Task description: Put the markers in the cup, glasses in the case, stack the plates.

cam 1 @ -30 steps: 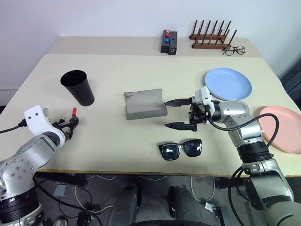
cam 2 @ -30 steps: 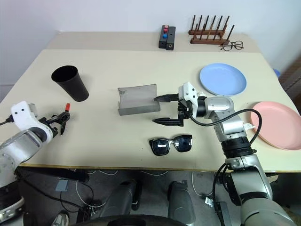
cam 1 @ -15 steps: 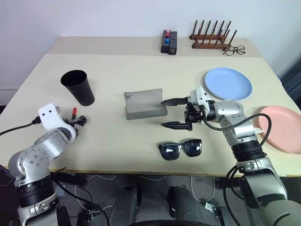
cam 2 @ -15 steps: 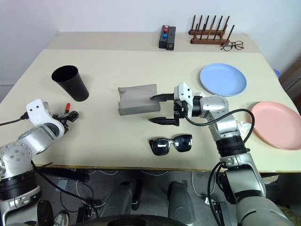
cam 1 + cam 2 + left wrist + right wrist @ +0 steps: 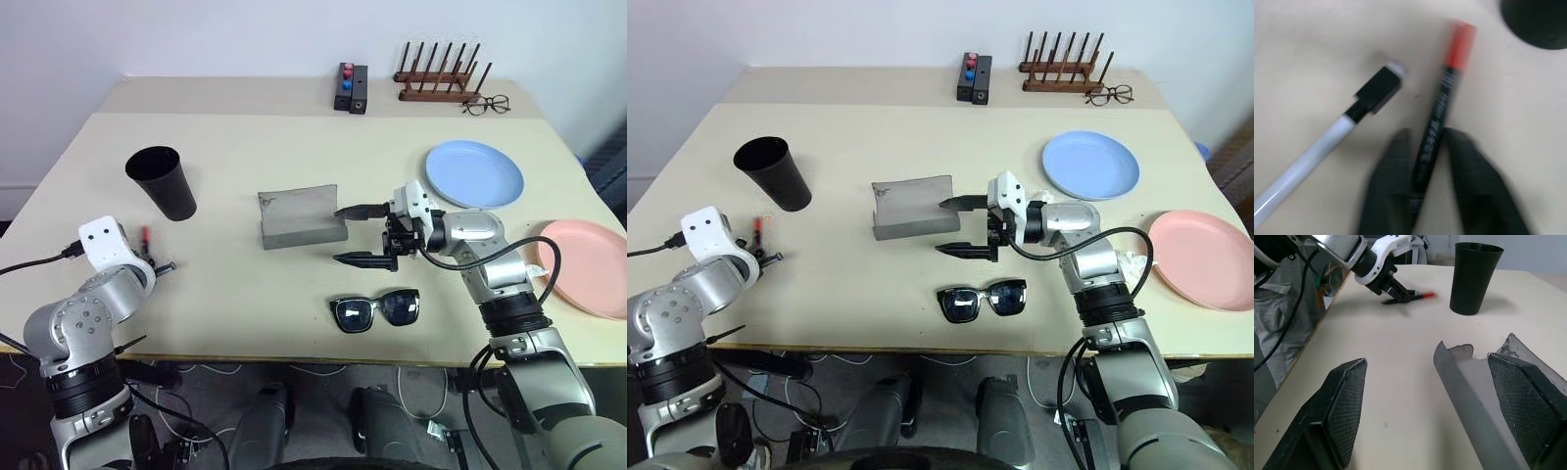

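Near the table's (image 5: 294,304) left front corner, the left gripper (image 5: 1426,142) points down at the tabletop with its two black fingers (image 5: 1388,171) closed around the dark-bodied marker with a red end (image 5: 1442,112), which lies flat on the surface. Just beside it lies the white-bodied marker with a black cap (image 5: 1327,142), untouched and angled away from the first. The black cup (image 5: 163,181) stands upright a little farther back on the same side, empty as far as its rim shows.

At mid-table the grey glasses case (image 5: 301,216) sits open, its lid raised. The right gripper (image 5: 364,235) hovers just beside the case's right end, pointing toward it, fingers spread wide and holding nothing. The black sunglasses (image 5: 377,309) lie folded shut on the table in front of that gripper, near the front edge.

Off to the right, the light blue plate (image 5: 475,173) and the pink plate (image 5: 586,266) rest apart, unstacked.
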